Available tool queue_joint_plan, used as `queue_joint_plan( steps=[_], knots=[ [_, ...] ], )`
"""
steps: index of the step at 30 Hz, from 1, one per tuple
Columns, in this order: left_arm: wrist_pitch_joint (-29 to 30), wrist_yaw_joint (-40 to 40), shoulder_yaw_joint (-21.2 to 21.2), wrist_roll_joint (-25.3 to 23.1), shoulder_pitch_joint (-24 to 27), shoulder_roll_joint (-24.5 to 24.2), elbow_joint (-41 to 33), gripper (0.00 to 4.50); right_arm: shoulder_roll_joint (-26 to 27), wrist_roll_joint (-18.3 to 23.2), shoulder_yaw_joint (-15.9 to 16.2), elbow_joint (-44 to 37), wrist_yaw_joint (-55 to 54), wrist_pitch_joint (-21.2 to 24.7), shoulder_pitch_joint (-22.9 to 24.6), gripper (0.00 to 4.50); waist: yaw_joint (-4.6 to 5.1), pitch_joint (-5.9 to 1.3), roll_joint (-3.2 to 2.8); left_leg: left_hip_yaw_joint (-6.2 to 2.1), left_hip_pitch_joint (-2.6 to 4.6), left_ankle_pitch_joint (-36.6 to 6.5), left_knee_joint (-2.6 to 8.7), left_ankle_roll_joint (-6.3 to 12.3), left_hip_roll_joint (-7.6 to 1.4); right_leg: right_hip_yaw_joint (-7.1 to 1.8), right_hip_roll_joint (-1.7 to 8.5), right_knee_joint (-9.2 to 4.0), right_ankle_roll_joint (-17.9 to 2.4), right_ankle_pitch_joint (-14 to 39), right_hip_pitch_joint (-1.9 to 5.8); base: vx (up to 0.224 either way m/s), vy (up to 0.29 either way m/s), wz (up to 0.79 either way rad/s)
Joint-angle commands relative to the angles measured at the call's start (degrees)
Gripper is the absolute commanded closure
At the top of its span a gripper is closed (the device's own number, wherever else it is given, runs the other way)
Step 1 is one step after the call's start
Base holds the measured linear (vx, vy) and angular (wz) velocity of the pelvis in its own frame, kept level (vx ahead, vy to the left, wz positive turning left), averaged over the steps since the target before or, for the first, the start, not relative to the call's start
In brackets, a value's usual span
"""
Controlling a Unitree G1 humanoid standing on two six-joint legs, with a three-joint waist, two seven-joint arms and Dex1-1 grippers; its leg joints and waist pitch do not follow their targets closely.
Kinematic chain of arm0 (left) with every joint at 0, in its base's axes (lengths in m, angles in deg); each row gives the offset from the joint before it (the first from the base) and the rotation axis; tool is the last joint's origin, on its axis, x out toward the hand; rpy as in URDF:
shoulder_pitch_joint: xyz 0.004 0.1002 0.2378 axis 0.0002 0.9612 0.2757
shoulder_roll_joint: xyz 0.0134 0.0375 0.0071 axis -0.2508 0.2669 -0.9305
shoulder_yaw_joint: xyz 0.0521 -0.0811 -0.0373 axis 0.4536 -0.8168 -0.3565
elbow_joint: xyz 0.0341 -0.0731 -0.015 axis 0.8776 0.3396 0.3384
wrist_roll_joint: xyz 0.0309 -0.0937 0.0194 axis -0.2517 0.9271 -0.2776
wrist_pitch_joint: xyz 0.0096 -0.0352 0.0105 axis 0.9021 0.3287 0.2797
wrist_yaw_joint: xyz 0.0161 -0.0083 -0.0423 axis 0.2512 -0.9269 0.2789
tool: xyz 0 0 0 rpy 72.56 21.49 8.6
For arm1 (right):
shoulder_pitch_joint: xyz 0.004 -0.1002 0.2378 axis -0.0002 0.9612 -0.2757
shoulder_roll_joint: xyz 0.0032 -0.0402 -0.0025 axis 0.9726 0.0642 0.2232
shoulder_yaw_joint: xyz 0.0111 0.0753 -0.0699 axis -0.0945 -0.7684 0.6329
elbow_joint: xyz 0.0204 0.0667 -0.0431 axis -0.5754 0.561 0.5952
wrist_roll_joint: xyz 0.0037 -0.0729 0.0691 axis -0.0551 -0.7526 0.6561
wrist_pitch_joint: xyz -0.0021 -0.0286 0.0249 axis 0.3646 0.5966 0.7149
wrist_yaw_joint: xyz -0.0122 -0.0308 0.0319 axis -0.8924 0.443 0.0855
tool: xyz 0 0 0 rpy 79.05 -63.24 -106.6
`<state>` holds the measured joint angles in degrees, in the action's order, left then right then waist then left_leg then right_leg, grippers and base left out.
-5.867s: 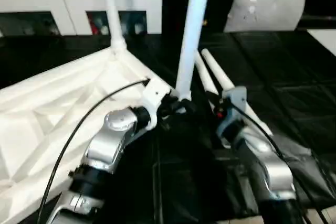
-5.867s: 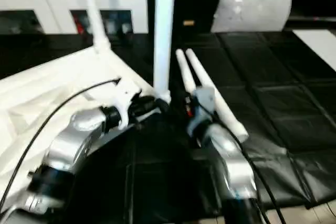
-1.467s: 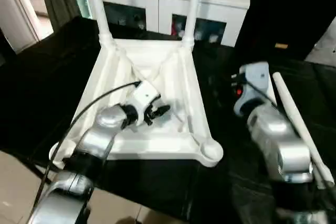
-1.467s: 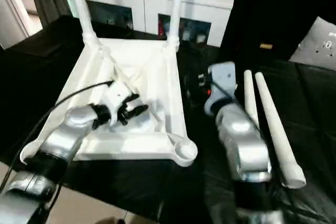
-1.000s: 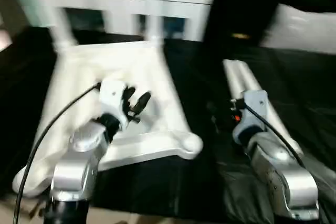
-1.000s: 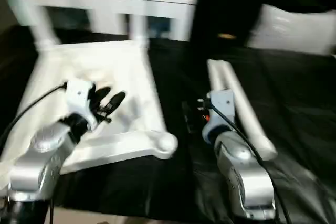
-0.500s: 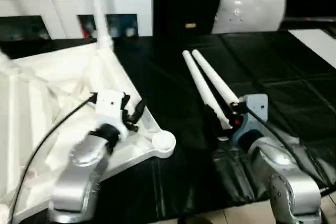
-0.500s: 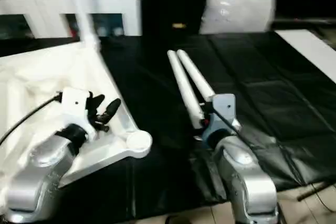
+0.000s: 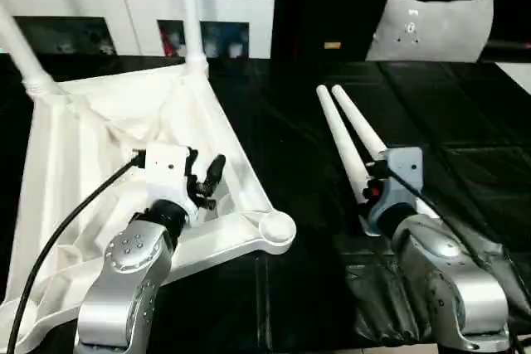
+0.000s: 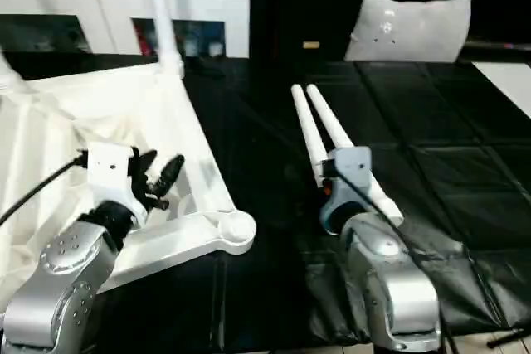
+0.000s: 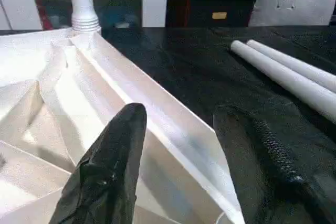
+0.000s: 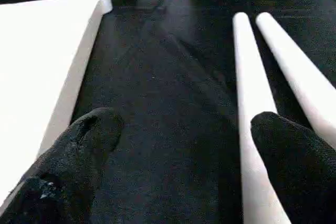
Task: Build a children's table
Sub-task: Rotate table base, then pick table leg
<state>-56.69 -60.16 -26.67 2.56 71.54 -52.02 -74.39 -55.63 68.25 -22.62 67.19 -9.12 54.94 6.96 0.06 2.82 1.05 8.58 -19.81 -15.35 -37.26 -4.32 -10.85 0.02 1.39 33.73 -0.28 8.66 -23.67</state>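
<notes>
Head views first: your camera has shifted only slightly within the last second or so, and the upturned table top (image 9: 99, 172) now fills the left half of the frame, ribbed underside up. Two legs (image 9: 189, 14) stand in its far corner sockets at upper left; the near socket (image 9: 276, 228) at lower centre is still empty. The two loose legs (image 9: 353, 143) lie side by side on the black tabletop (image 9: 465, 130), right of centre. Your left tool (image 9: 207, 180) hovers half spread over the top's near rim, grasping nothing. The right arm (image 9: 431, 263) sits at lower right, its wrist just short of the loose legs' near ends.

Left wrist view: the left tool's fingers (image 11: 113, 166) straddle the rim of the top, empty — the grip on the table is released.

Right wrist view: the right tool (image 12: 181, 145) is spread wide, one loose leg running toward its far fingertip (image 12: 286, 140), not yet between the jaws.

My reading — two legs are in, and you're now lined up to collect the third.
</notes>
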Motion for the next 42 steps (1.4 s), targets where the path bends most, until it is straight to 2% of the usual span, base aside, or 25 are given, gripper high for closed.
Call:
queue_joint_plan(
  steps=[1,2,3,4,5,6,7,8,9,10,11,14,15,18,20,21,25,28,29,30,33,34,35,37,42],
  knots=[
    [1.1,-0.1,0.8,-1.0,-0.5,-0.9,-0.4,2.05,-0.3,0.0,-0.4,0.1,-0.6,1.6,-0.2,0.0,1.02,-2.36,-1.16,-1.73,1.18,-11.6,7.36,5.07,-3.77,1.6,1.89,-3.59,-11.7,15.3,1.71,-0.001,-0.05,0.08],
    [1.1,-0.9,1.8,-2.0,-0.6,-2.2,-0.5,2.05,-0.2,-0.2,-0.4,0.5,-1.1,2.2,-0.6,0.0,1.16,-2.34,-1.05,-0.9,0.99,-13.0,6.61,6.12,-2.59,2.06,2.39,-4.77,-12.8,18.3,1.87,-0.002,-0.062,0.01],
    [1.0,-1.6,3.0,-2.9,-0.8,-3.5,-0.6,2.05,-0.5,-0.7,-0.1,1.2,-1.5,3.1,-1.2,0.0,0.68,-2.78,-0.5,0.55,-0.17,-11.3,4.69,4.99,0.06,1.23,3.56,-5.87,-11.3,22.7,2.74,-0.002,-0.062,0.01],
    [1.1,-2.1,3.6,-3.2,-1.0,-4.0,-0.7,2.05,-0.9,-1.4,0.4,2.1,-1.8,4.0,-2.0,0.0,0.37,-3.02,-0.3,0.45,-0.99,-9.4,4.65,3.88,0.31,0.6,4.48,-5.76,-9.1,25.4,3.35,-0.025,-0.058,0.0],
    [1.4,-2.5,3.7,-2.8,-1.1,-4.0,-0.8,2.05,-1.3,-2.0,0.6,3.4,-2.2,4.7,-3.0,0.0,-0.17,-2.96,-0.01,0.1,-1.24,-7.3,4.99,1.92,-0.09,-0.01,5.12,-5.78,-4.4,31.4,3.01,-0.024,-0.058,0.02],
    [1.6,-3.0,3.8,-2.2,-1.3,-4.0,-0.7,2.05,-1.3,-2.2,0.5,4.9,-2.3,5.2,-4.4,0.0,-0.18,-3.15,0.14,-0.07,-1.05,-6.2,5.18,0.76,-0.24,0.12,4.94,-5.64,-2.0,33.1,2.82,-0.024,-0.058,0.02],
    [3.2,-4.5,4.2,-0.6,-1.5,-4.3,-0.7,2.05,-0.7,-1.3,-1.0,7.1,-2.9,6.6,-7.1,0.0,-0.24,-3.23,-0.12,-0.2,-1.34,-5.3,5.4,0.45,-0.33,0.23,4.81,-5.5,-1.6,32.0,2.98,-0.009,-0.052,0.01],
    [3.9,-5.1,4.4,0.1,-1.6,-4.6,-0.6,2.05,-0.3,-0.7,-1.8,8.0,-3.1,7.2,-8.2,0.0,-0.19,-3.43,-0.12,-0.3,-1.41,-4.2,5.68,-0.15,-0.45,0.4,4.39,-4.83,-1.9,28.1,2.97,0.0,0.0,0.0],
    [5.1,-6.7,4.4,2.0,-1.6,-4.8,-1.3,2.05,-0.7,-0.8,-2.1,9.5,-3.3,9.5,-10.0,0.0,-0.27,-3.54,-0.44,-0.22,-1.13,-3.6,5.7,-0.55,-0.72,0.41,4.09,-4.54,-2.6,24.2,2.69,0.0,0.0,0.0],
    [5.7,-7.7,4.3,3.3,-1.6,-5.0,-1.7,2.05,-1.1,-1.1,-2.1,10.6,-3.5,11.0,-11.2,0.0,-0.25,-3.58,-0.5,-0.25,-0.98,-2.9,5.72,-0.83,-0.74,0.41,3.93,-4.15,-3.4,21.9,2.68,0.0,0.0,0.0],
    [6.0,-9.3,4.6,4.5,-1.5,-5.6,-2.5,2.05,-1.5,-1.0,-2.3,12.1,-3.3,12.0,-12.7,0.0,-0.42,-3.38,-0.68,-0.16,-1.01,-2.6,5.85,-1.29,-0.88,0.38,3.84,-3.97,-4.8,19.1,2.69,0.0,0.0,0.0],
    [7.1,-13.8,6.1,7.0,-1.7,-8.0,-4.0,1.7,-2.5,-0.5,-2.8,17.4,-2.3,13.3,-17.1,0.0,-0.97,-3.55,-0.91,-0.13,-0.63,-2.1,5.97,-2.44,-1.14,0.3,3.96,-2.96,-7.6,13.7,2.9,0.0,0.0,0.0],
    [7.5,-15.7,6.8,7.7,-1.9,-9.1,-4.5,1.7,-2.8,-0.8,-3.1,20.0,-2.5,13.4,-18.8,0.0,-1.17,-3.36,-0.81,0.1,-0.62,-2.4,5.95,-2.65,-1.17,0.2,3.98,-3.01,-8.2,12.8,2.88,0.0,0.0,0.0],
    [9.4,-22.2,9.9,9.4,-2.5,-14.1,-7.3,1.34,-5.0,-3.1,-2.4,29.7,-2.9,14.8,-24.5,0.0,-1.67,-3.33,-0.66,0.16,-0.25,-4.2,5.98,-3.48,-0.96,0.14,4.21,-2.63,-8.5,16.1,2.85,0.0,0.0,0.0],
    [11.2,-24.3,10.5,11.1,-2.7,-16.1,-8.9,1.26,-6.0,-3.7,-1.9,32.6,-2.8,16.4,-26.6,0.0,-2.06,-3.12,-0.7,0.49,-0.22,-4.4,5.88,-3.75,-0.91,0.0,4.19,-2.94,-8.2,16.7,2.71,0.0,0.0,0.0],
    [12.2,-25.1,10.5,12.1,-2.8,-16.9,-9.6,1.25,-6.6,-4.0,-1.7,33.6,-2.7,17.1,-27.4,0.0,-2.2,-3.15,-0.61,0.44,-0.32,-4.3,5.92,-4.01,-0.89,0.03,4.15,-2.74,-7.9,17.0,2.95,0.0,0.0,0.0],
    [13.3,-26.5,11.1,12.8,-3.0,-19.1,-11.0,0.93,-8.1,-3.3,-1.3,35.5,-0.8,20.3,-28.8,0.0,-2.22,-3.12,-0.54,0.38,-0.42,-4.9,5.91,-4.2,-0.82,0.13,4.08,-2.91,-6.8,18.8,3.07,0.0,0.0,0.0],
    [13.0,-26.3,11.3,12.4,-3.3,-19.6,-10.5,0.86,-8.1,-0.8,-1.9,38.3,2.2,21.7,-29.5,0.0,-2.14,-2.94,-0.43,0.44,-0.45,-6.6,5.8,-3.72,-0.65,0.25,4.07,-3.57,-5.4,23.7,2.89,0.0,0.0,0.0],
    [13.0,-26.4,11.6,12.2,-3.6,-19.9,-10.4,0.86,-8.2,-0.4,-2.1,39.8,2.8,21.9,-30.0,0.0,-2.18,-2.96,-0.7,0.33,-0.29,-7.3,5.77,-3.62,-0.63,0.37,4.09,-3.68,-5.0,25.7,2.7,0.0,0.0,0.0],
    [13.1,-26.5,11.7,12.3,-3.7,-20.0,-10.3,0.85,-8.2,-0.2,-2.1,40.2,3.1,22.0,-30.1,0.29,-2.05,-2.96,-0.43,0.32,-0.4,-7.5,5.73,-3.48,-0.53,0.49,4.0,-3.88,-4.3,27.1,2.74,0.0,0.0,0.0],
    [13.9,-27.0,11.8,12.8,-4.0,-20.6,-10.7,0.85,-8.2,-0.2,-2.4,41.2,4.0,22.1,-30.7,0.42,-2.07,-2.96,-0.43,0.36,-0.28,-7.8,5.57,-3.35,-0.44,0.65,3.96,-4.27,-3.4,29.5,2.43,0.0,0.0,0.0],
    [14.1,-27.1,11.9,13.0,-4.1,-20.9,-10.8,0.85,-8.2,-0.1,-2.5,41.3,4.2,22.2,-30.8,0.42,-2.09,-2.97,-0.45,0.33,-0.23,-7.8,5.58,-3.34,-0.48,0.66,3.95,-4.27,-3.4,29.6,2.36,0.0,0.0,0.0],
    [14.1,-27.1,11.9,13.1,-4.0,-20.9,-10.9,0.85,-8.2,-0.1,-2.4,41.4,4.4,22.3,-30.8,0.71,-2.07,-2.99,-0.41,0.31,-0.29,-7.6,5.63,-3.25,-0.49,0.73,3.88,-4.27,-3.2,29.5,2.4,0.0,0.0,0.0],
    [14.3,-27.2,12.1,13.3,-4.1,-21.0,-11.1,0.85,-8.4,0.4,-2.4,41.9,5.2,22.4,-31.1,0.79,-2.06,-3.06,-0.4,0.23,-0.29,-7.4,5.7,-3.32,-0.61,0.8,3.84,-4.07,-3.5,28.6,2.39,0.0,0.0,0.0],
    [14.6,-26.9,12.4,13.6,-4.1,-21.0,-11.1,0.85,-8.3,1.9,-4.0,44.7,6.7,21.3,-32.0,1.29,-2.13,-3.27,-0.51,0.24,-0.46,-6.1,5.71,-3.24,-0.75,0.63,3.94,-3.53,-5.3,24.7,2.62,0.0,0.0,0.0]
  ],
)
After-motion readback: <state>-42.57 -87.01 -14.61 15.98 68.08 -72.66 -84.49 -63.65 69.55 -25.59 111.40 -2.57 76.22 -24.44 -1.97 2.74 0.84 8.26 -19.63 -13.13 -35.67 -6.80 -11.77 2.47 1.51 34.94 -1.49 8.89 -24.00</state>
